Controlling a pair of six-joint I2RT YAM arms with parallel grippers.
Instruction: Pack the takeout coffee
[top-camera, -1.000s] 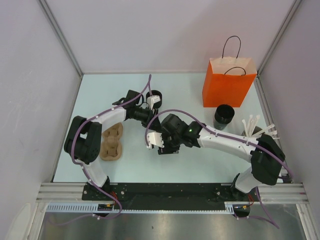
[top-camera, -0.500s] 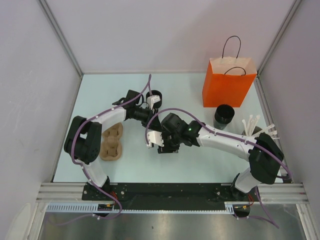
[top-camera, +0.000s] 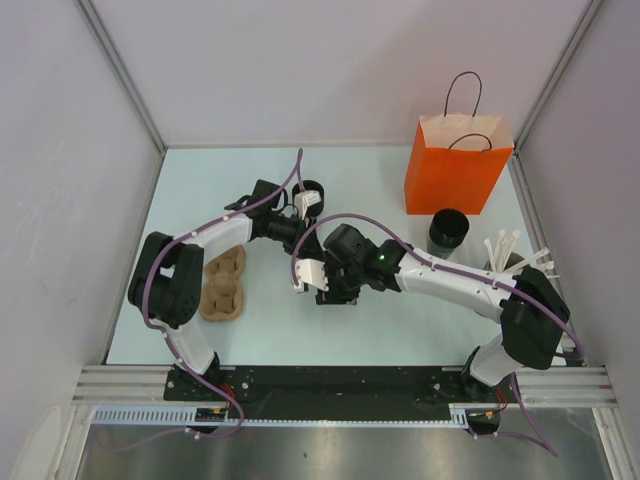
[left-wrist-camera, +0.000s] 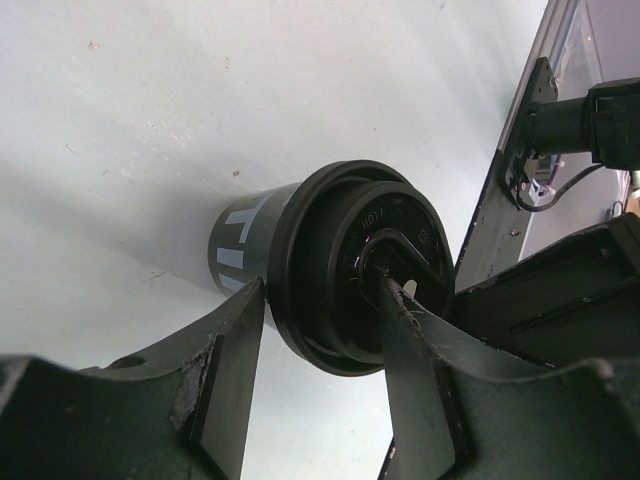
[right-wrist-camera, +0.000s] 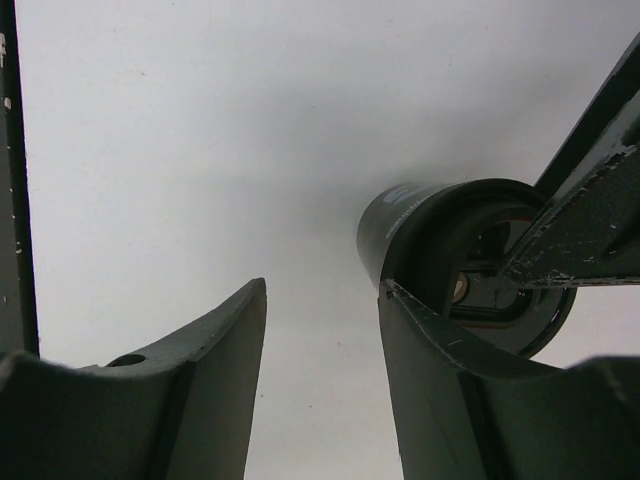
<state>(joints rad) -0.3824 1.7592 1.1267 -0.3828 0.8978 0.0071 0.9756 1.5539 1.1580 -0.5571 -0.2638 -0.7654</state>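
Note:
A black lidded cup (left-wrist-camera: 330, 250) stands on the table between my two grippers; in the top view the arms hide it. My left gripper (left-wrist-camera: 320, 290) is closed on it, one finger (left-wrist-camera: 235, 350) by the lid's left rim, the other across the lid's top. In the top view the left gripper (top-camera: 308, 243) meets the right gripper (top-camera: 325, 285) mid-table. My right gripper (right-wrist-camera: 322, 288) is open and empty, with the same cup (right-wrist-camera: 400, 225) just beyond its right finger. A second black cup (top-camera: 311, 189) stands behind the left wrist. A third cup (top-camera: 448, 229) stands before the bag.
An orange paper bag (top-camera: 455, 165) stands upright at the back right. The brown pulp cup tray (top-camera: 222, 282) lies at the left near the left arm. A grey tub of white sticks (top-camera: 510, 255) is at the right edge. The right arm's dark body (left-wrist-camera: 560, 300) crowds the cup.
The right arm has barely moved. The left arm and the cups have not moved.

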